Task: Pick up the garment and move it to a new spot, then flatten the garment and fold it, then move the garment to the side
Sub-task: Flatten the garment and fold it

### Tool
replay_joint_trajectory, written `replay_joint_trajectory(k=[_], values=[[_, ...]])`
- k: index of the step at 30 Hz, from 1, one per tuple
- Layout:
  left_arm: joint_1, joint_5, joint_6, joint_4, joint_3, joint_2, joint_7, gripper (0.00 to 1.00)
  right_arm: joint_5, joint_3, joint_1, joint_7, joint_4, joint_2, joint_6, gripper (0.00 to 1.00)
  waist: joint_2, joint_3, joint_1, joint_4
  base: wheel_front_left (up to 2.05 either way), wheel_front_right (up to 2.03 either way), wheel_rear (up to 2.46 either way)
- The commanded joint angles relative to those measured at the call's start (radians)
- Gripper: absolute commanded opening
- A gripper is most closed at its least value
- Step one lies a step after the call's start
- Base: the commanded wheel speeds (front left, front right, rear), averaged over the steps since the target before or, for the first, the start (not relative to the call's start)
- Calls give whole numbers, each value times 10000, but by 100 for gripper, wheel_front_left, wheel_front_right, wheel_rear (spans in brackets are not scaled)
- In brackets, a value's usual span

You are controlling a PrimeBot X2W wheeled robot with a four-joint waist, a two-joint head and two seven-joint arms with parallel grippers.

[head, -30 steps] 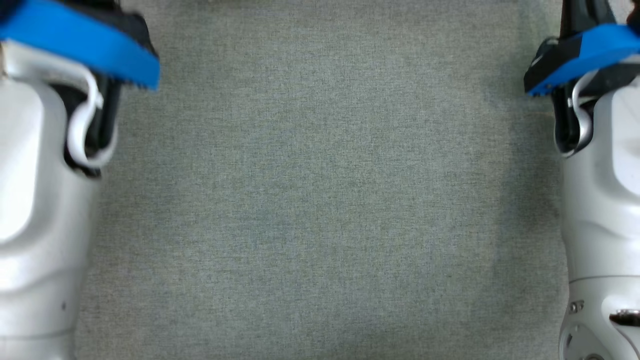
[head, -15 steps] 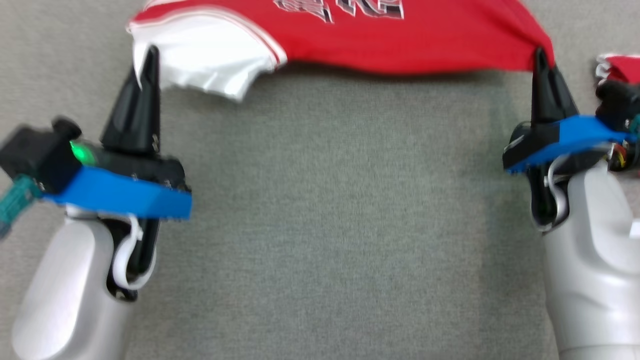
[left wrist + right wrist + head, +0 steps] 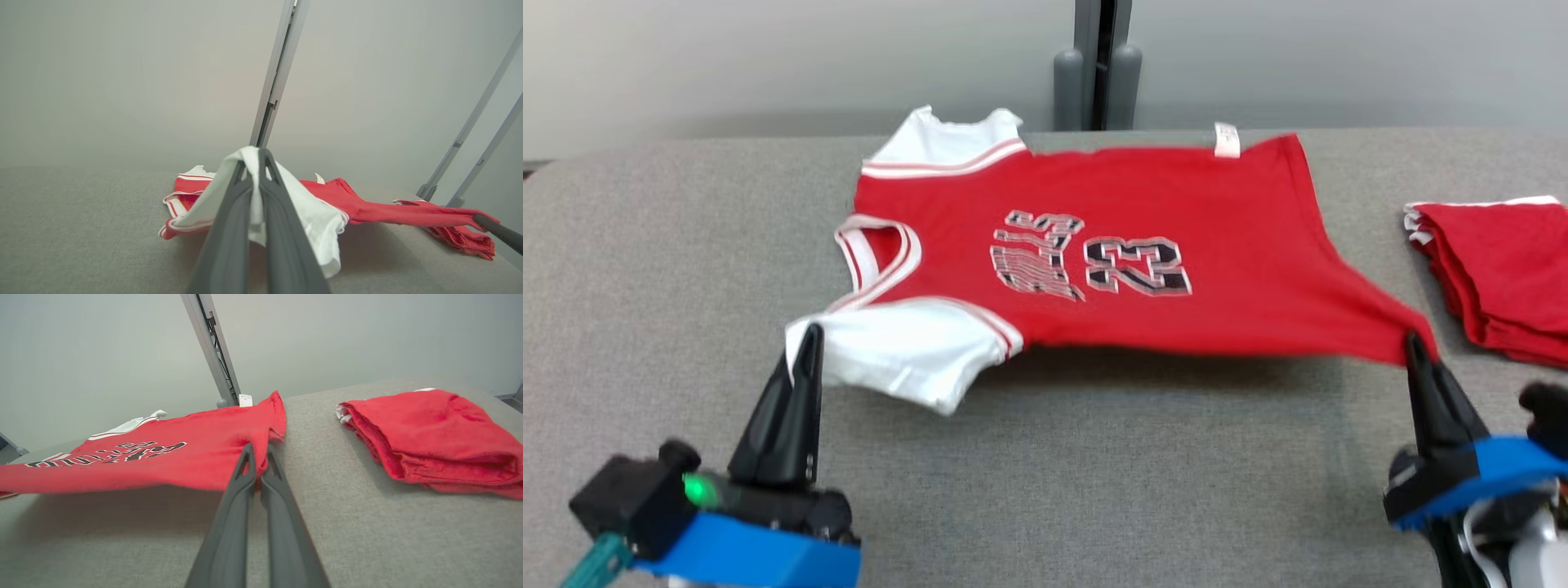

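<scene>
Head view: you have the red shirt (image 3: 1192,204) spread on the gray table (image 3: 1094,490). Its far edge lies flat and its near edge is lifted up. Your left claw (image 3: 807,347) is pinched tight on the white sleeve (image 3: 907,359). Your right claw (image 3: 1413,347) is pinched tight on the red bottom corner. A pile of folded red clothes (image 3: 1503,278) sits close by on the right. You look to be in the flattening step. Next, I think you should pull both corners evenly, lay the near edge down smooth, then let go. Keep the shirt off the pile.
</scene>
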Motion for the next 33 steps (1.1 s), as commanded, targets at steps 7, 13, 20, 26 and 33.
replay_joint_trajectory(k=[7,13,20,26,33], values=[[1821,-282,516,-1253,54,350,541,0,395,-79,2156,1073,-1621,-11,1,0,-1,-292,5,-65,0,0,0],[2201,-645,457,-819,-99,372,937,0,256,116,2384,1592,-1060,-12,1,0,-1,-255,5,-52,0,0,0],[1934,-1018,180,320,-274,175,886,0,245,418,2001,1613,-43,-14,1,0,-1,-174,5,-43,0,0,0],[963,-1084,-204,983,-371,-100,661,0,555,488,1451,1444,339,-13,1,0,-1,-106,5,-26,0,0,0],[-1453,-956,-651,2380,-474,-696,361,0,582,283,136,1206,709,-13,1,0,-1,323,5,-106,0,0,0]])
